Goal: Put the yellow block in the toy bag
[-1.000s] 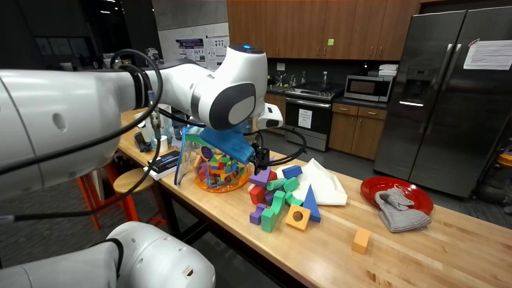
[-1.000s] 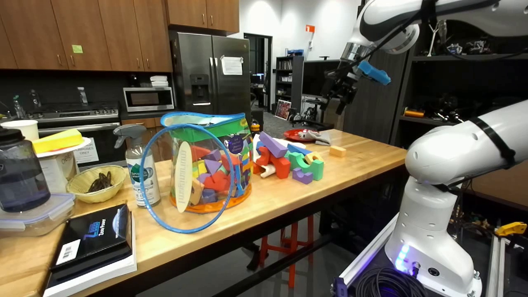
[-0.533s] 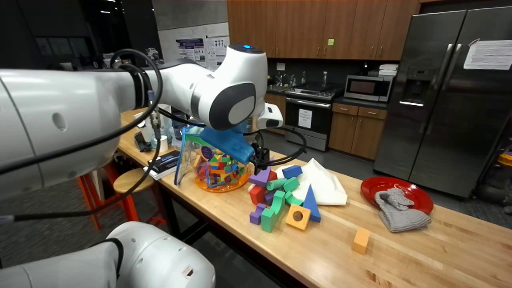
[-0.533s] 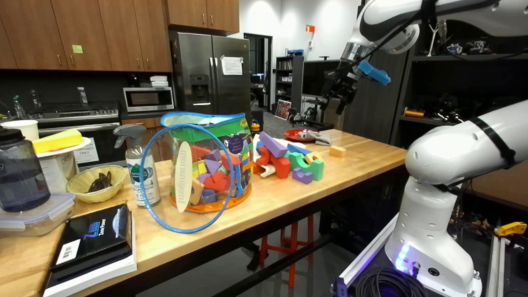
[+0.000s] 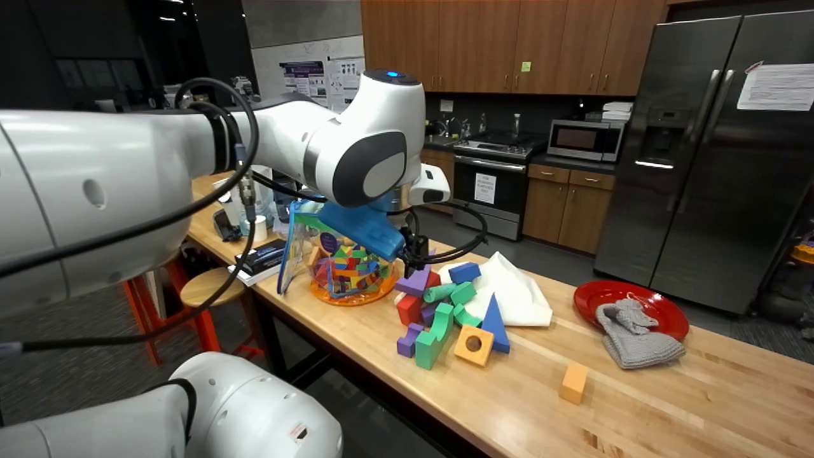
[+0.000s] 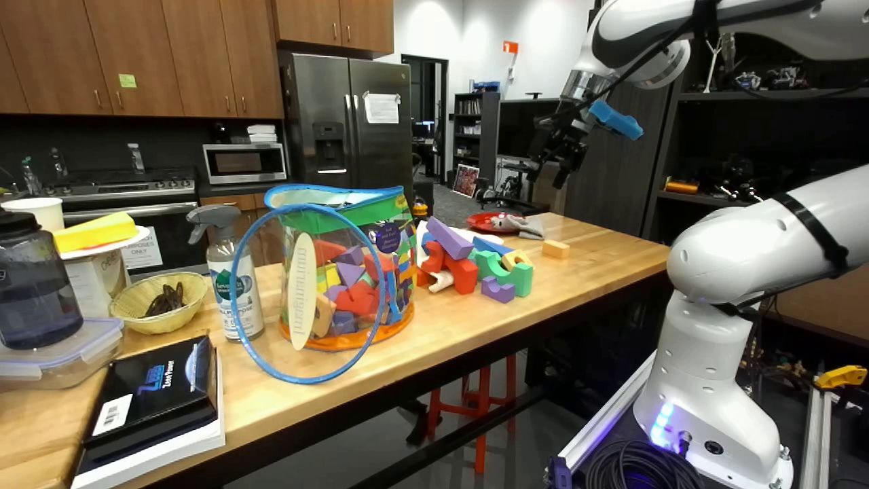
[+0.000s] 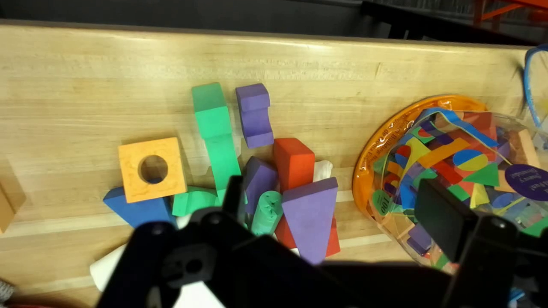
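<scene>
The arm (image 5: 127, 178) stretched over the wooden table (image 5: 687, 407) with its forearm (image 6: 801, 28) close to level in both exterior views, and at the end of that span the wrist (image 5: 372, 137) bent downward. Below it hung the gripper (image 7: 328, 182), slightly tilted, its fingers (image 7: 443, 218) aimed at the tabletop and standing wide apart. A blue part (image 6: 616, 120) jutted out just above them. In an exterior view the robot's base (image 6: 706, 401) stood upright beside the table, while the upper arm (image 6: 781, 248) slanted up from it and out past the right edge. Seen from the wrist, one finger came in front of the block pile (image 7: 259, 179) and the other in front of the toy bag (image 6: 366, 214); how high the gripper hung above them could not be told. The bag stood upright on the table with coloured pieces (image 6: 353, 297) inside, its blue-rimmed round lid (image 6: 303, 292) hanging open down its side. The yellow block (image 5: 573, 383) lay by itself on the wood, apart from the pile and well apart from the bag, near the red plate (image 5: 598, 296) with a grey cloth (image 5: 642, 346) over its rim; at the left margin of the wrist view just a part of the block showed.
</scene>
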You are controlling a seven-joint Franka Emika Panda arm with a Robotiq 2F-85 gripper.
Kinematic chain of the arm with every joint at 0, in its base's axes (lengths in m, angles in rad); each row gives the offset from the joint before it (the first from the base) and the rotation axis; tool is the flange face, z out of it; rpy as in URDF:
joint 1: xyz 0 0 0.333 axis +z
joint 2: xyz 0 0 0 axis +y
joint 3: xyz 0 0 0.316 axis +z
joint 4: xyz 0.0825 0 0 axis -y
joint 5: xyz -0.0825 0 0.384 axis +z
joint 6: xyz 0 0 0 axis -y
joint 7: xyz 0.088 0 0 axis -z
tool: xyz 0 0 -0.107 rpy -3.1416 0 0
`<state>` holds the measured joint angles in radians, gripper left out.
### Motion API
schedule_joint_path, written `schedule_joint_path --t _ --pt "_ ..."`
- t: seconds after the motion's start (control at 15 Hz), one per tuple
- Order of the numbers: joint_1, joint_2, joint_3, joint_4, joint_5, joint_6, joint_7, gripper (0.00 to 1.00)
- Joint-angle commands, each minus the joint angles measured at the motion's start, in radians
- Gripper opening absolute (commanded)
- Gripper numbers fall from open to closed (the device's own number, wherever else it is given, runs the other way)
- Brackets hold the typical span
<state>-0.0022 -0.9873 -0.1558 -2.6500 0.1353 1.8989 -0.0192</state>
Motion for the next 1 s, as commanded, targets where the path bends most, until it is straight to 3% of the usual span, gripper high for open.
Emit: schedule_joint_path --t 0.0,0.93 --pt "-0.020 0.004 0.013 0.003 0.014 -0.005 -0.014 1.00" --pt "-0.014 0.000 0.033 -0.002 -0.002 -0.010 -0.045 1.00"
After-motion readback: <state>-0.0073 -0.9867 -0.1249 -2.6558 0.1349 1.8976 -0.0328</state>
